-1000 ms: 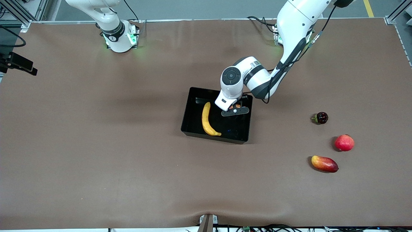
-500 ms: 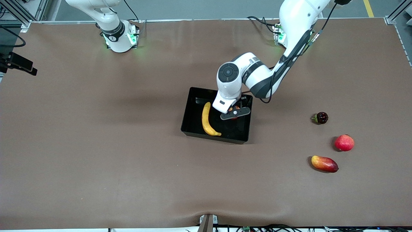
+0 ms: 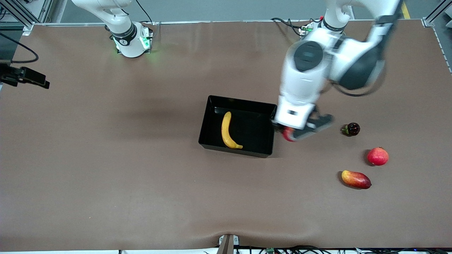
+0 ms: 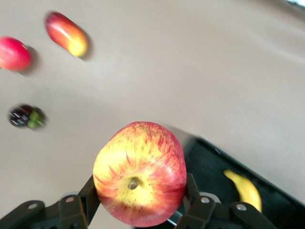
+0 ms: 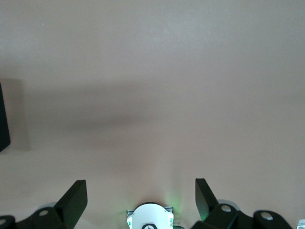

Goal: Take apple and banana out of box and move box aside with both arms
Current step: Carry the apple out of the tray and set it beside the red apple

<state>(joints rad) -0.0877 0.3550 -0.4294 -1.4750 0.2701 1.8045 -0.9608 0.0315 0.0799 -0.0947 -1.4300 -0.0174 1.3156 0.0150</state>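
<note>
Beside box (image 3: pixel 212 120), left gripper (image 3: pixel 294 132) (raised) grips apple (image 4: pixel 139 173).

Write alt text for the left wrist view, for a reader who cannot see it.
The left claw grips a red-and-yellow streaked apple, held in the air over the brown table beside a black box with a banana in it. On the table lie a mango, a plain red fruit and a small dark fruit.

Brown mat (image 3: pixel 106 158) covers whole table, slight wrinkle at its near edge. Grey floor (image 3: pixel 219 10) above it; aluminium frame posts (image 3: pixel 435 14) at corners.
</note>
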